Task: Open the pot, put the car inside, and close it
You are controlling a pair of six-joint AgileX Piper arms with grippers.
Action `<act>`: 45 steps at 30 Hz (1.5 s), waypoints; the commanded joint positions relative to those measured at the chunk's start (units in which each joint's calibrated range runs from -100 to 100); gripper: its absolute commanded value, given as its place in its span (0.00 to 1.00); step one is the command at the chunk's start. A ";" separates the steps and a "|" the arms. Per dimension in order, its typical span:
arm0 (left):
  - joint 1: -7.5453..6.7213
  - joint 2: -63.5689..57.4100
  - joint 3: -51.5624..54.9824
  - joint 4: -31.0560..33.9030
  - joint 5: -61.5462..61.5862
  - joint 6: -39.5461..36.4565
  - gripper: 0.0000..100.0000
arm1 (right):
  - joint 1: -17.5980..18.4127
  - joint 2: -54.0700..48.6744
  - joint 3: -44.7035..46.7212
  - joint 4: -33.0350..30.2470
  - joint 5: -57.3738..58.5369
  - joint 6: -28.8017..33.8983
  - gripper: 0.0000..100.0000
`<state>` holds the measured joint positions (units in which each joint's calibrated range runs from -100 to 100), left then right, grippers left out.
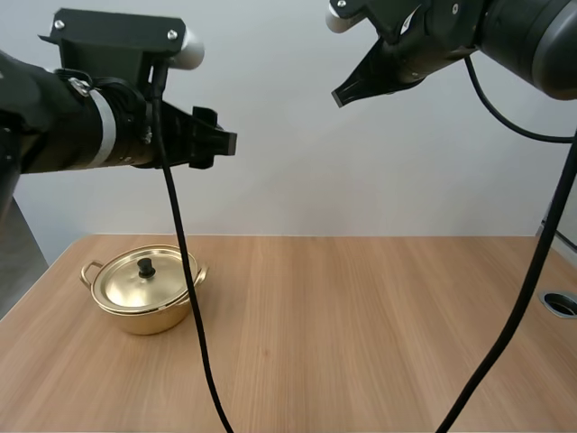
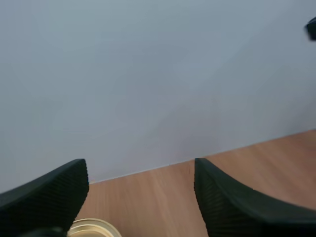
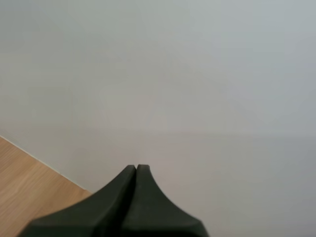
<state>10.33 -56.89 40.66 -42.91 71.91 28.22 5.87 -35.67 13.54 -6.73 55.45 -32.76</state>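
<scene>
Brass pot (image 1: 146,298) sits lidded on the counter (image 1: 361,334); my left end effector (image 1: 225,142) hangs above it, spread, likely for the knob (image 1: 146,268); my right end effector (image 1: 341,94), closed together, idles well aside.

A: Where's the left gripper (image 1: 224,142)?
B: Held high and level, its fingers (image 2: 49,192) spread wide apart.
A: And the right gripper (image 1: 343,95)?
B: Also high, angled downward, fingers pressed into one wedge.

1. no text, label, brand, number or sign can be read in any view.
2. the pot (image 1: 149,317) and its lid (image 1: 131,287) show plain gold metal, unmarked.
3. the worktop (image 1: 361,343) shows wood grain, nothing written.
</scene>
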 commanded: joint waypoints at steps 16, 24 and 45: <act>-10.79 -19.34 20.80 63.78 -25.57 -50.25 1.00 | -1.89 -9.45 0.01 3.73 8.79 3.62 0.00; -10.71 -31.57 26.27 84.51 -25.32 -68.66 1.00 | -2.18 -18.79 0.01 13.95 18.41 3.63 0.00; -11.68 -39.96 58.03 71.89 -58.96 -59.38 1.00 | -5.22 -32.30 34.00 11.56 12.18 1.04 0.00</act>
<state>-1.32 -96.56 96.41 22.99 12.16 -31.09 1.12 -68.01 45.95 4.49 68.34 -31.74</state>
